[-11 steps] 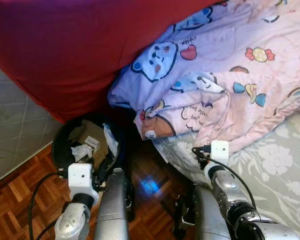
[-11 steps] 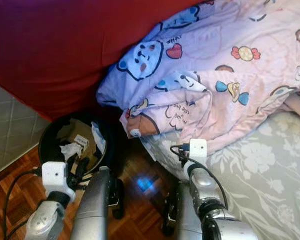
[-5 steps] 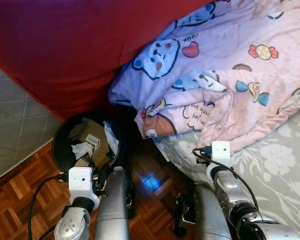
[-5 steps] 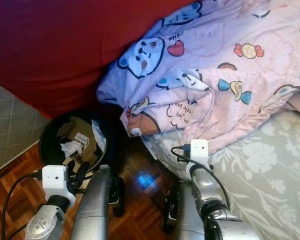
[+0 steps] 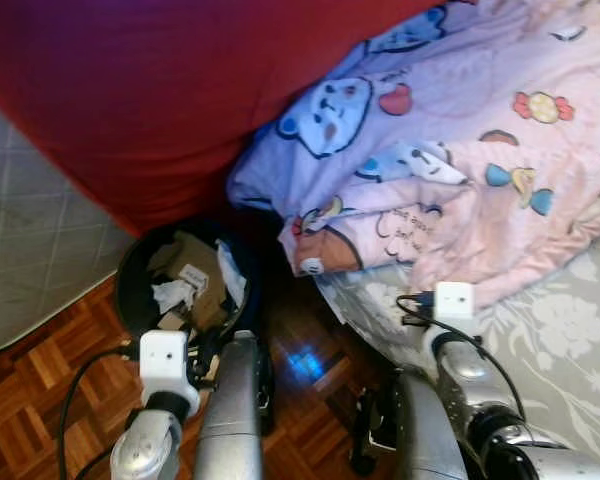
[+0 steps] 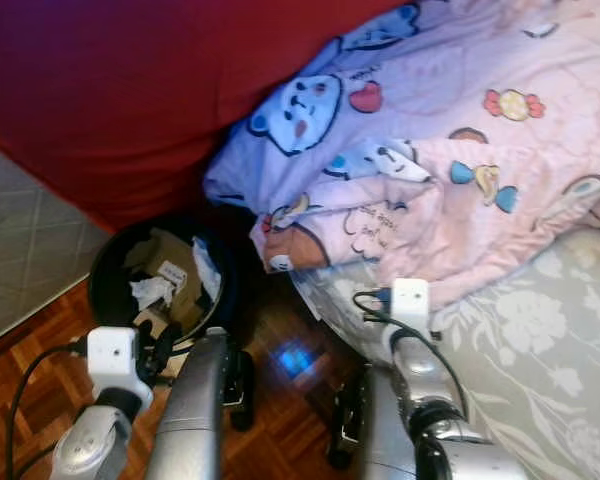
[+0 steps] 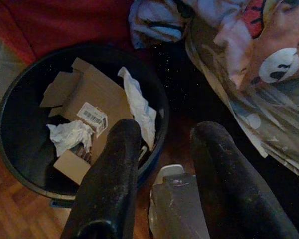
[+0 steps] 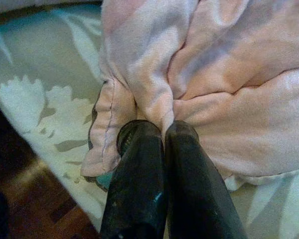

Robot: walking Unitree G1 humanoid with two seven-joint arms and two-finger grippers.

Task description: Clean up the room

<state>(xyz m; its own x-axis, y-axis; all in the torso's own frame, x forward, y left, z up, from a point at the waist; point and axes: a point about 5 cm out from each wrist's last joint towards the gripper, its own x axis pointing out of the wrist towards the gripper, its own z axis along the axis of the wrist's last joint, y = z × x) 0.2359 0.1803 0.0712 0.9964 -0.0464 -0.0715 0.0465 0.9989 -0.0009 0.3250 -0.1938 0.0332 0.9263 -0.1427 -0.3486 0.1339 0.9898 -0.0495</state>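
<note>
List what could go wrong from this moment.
The right end effector, shut on a fold of the pink cartoon-print blanket, may let the thin fabric slip free. The blanket's corner hangs near the black round trash bin of cardboard and paper; dragging could snag it. The open left end effector sits close to the bin's rim.

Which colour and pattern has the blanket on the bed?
Pink blanket with cartoon bears and candies; left eye view.

Parquet floor (image 5: 40, 400), floral mattress (image 5: 560, 330)
</note>
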